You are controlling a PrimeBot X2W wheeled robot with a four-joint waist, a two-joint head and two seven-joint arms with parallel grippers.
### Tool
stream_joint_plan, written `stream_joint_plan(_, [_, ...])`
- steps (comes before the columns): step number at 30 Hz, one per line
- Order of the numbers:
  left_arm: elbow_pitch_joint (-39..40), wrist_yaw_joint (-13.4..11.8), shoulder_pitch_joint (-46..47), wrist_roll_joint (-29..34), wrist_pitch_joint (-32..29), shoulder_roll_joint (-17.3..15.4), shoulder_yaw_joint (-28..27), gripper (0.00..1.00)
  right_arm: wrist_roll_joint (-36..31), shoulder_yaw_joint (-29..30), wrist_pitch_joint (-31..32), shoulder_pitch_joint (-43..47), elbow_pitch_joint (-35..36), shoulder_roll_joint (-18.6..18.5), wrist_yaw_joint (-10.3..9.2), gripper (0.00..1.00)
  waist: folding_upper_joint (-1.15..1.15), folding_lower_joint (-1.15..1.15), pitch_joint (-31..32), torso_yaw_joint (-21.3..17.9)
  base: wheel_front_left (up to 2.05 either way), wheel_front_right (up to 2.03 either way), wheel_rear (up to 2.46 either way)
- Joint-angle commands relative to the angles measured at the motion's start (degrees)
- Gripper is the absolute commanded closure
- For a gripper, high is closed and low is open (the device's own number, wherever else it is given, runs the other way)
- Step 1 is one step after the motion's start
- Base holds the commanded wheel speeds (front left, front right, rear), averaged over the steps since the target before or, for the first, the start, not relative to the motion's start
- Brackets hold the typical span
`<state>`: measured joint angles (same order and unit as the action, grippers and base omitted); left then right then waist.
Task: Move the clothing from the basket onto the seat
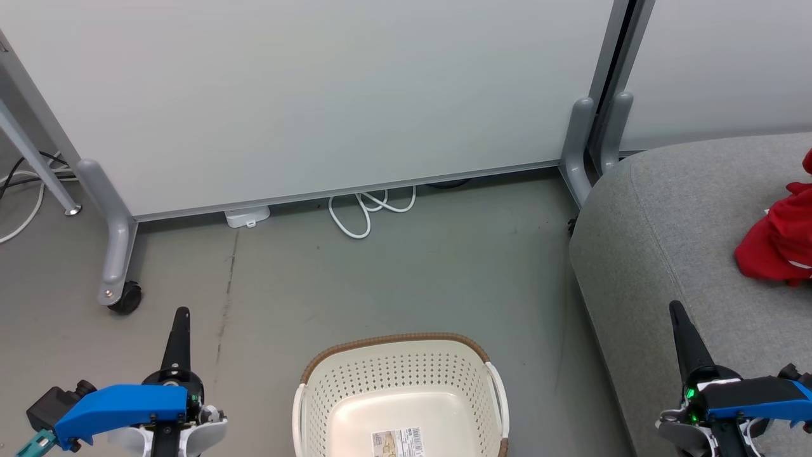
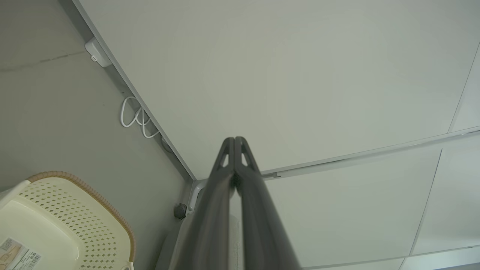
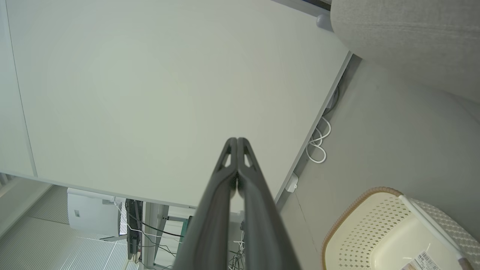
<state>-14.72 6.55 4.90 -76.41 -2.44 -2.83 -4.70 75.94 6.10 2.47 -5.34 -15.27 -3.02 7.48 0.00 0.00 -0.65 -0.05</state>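
Your left gripper [image 1: 181, 315] and right gripper [image 1: 677, 312] are both closed tight, holding nothing. The red clothing [image 1: 777, 241] lies on the grey seat [image 1: 660, 241] at 3 o'clock. The basket [image 1: 393, 340] at 6 o'clock looks empty, so I think you need only check its cut-off near end.

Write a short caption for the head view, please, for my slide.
White basket empty on the floor, red clothing lying on the grey seat, both jaws shut.

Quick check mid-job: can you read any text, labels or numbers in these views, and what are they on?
No text can be read in full.
Sticker on the bottom of the basket: a barcode and print, too small to read.
Red clothing on the seat: no number or lettering shows.
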Motion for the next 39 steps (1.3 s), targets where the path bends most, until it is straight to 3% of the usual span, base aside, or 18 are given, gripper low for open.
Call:
stream_joint_plan(1, [0.5,0.4,1.2,-1.0,-0.3,-0.1,-0.3,1.0,1.2,0.2,0.2,-1.0,0.6,0.0,0.02,1.0,0.0,0.0,0.0,0.0,0.0,0.0,0.0])
stream_joint_plan(39, [0.8,1.2,1.6,-16.1,-4.3,-0.1,-2.0,1.0,16.5,0.5,4.3,-1.2,1.4,0.2,0.02,1.0,0.0,0.0,0.5,0.1,0.0,0.0,0.0])
